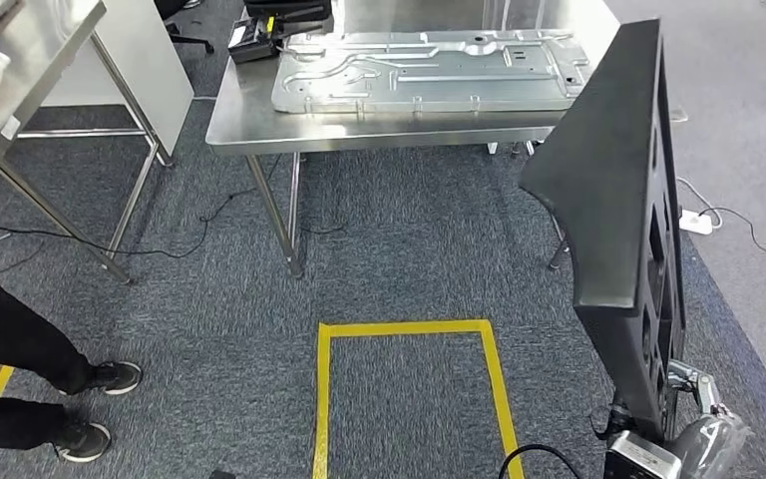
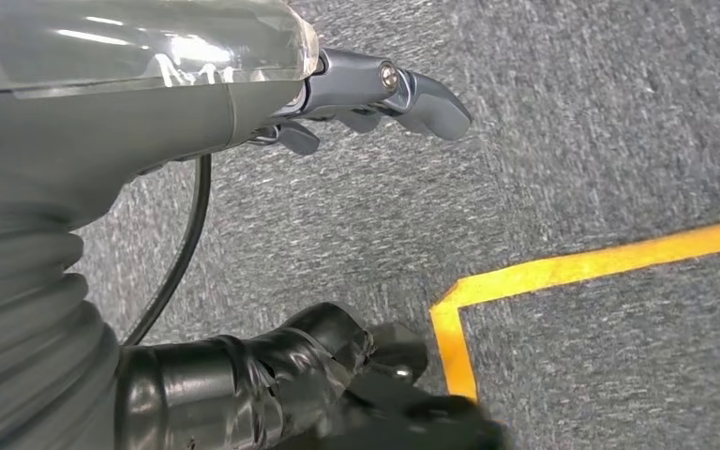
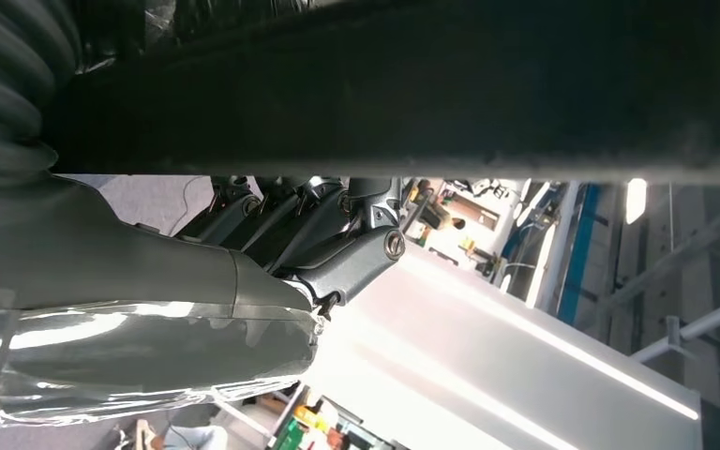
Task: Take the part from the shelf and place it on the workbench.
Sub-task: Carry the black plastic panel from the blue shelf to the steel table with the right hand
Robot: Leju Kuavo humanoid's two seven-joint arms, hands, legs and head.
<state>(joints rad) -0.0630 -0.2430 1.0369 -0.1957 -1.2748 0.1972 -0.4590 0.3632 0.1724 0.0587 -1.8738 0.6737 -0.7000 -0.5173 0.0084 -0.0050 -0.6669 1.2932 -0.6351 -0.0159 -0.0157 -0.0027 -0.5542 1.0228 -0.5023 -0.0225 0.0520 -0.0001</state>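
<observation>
Black moulded part [image 1: 613, 190]: a large, flat panel with cut-outs along one face, carried upright on edge at the robot's right side, well short of the steel bench [image 1: 259, 125] ahead. The right hand [image 1: 693, 399] holds it at the lower edge; in the right wrist view the fingers [image 3: 337, 234] hook up against the dark edge of the panel. How securely they close round it cannot be told.

The left hand [image 2: 375, 94] hangs over the carpet [image 2: 572, 112], fingers loosely curled and holding nothing.

Judgement on handling: the panel looks stiff and keeps its shape, probably plastic and moderate in weight for its size. Held low at one edge, its tall body is likely to sway or tip, and the smooth surface may slip. A grip on the rim or through a cut-out is soundest.

The bench already carries a grey metal plate [image 1: 429, 70], so free room for setting down is limited.
</observation>
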